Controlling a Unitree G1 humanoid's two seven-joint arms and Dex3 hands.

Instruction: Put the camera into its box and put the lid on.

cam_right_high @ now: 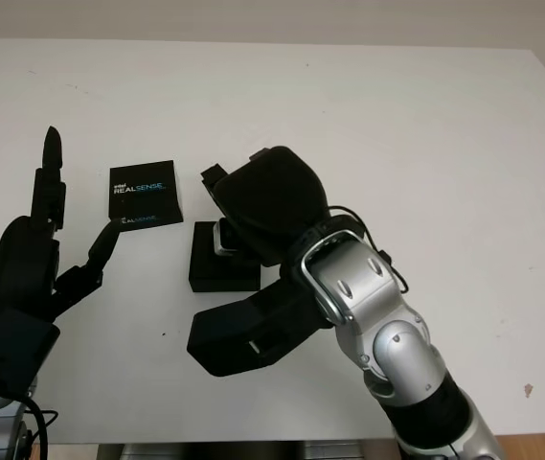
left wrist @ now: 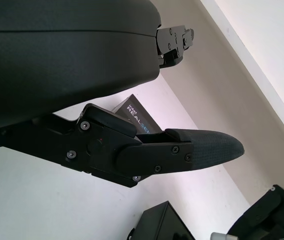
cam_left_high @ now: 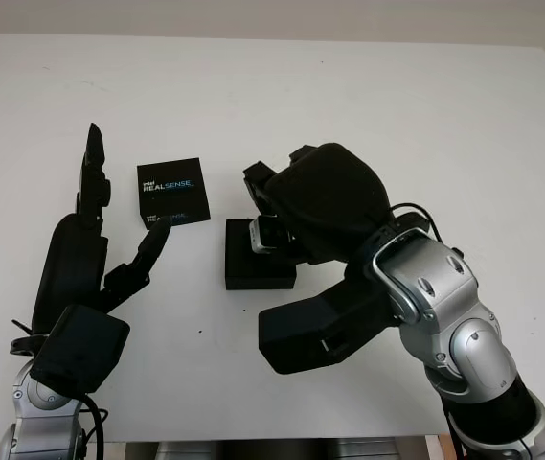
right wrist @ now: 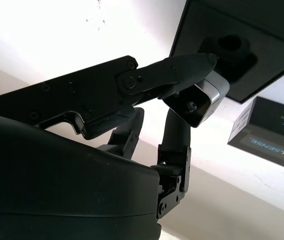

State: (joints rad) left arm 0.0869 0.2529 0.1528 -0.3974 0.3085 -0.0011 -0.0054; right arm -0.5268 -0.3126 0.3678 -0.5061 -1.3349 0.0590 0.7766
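A small silver camera is pinched in the fingers of my right hand, which is shut on it. It hangs just above the open black box, over the box's far edge; the box's dark foam inset shows beneath it. The black lid, printed "Intel REALSENSE", lies flat on the table to the left of the box. My left hand is open and raised beside the lid's left side, with its thumb tip near the lid's front corner. I cannot tell if it touches.
The white table stretches wide behind and to the right of the box. Its front edge runs just below both forearms. My right forearm crosses the space to the right of the box.
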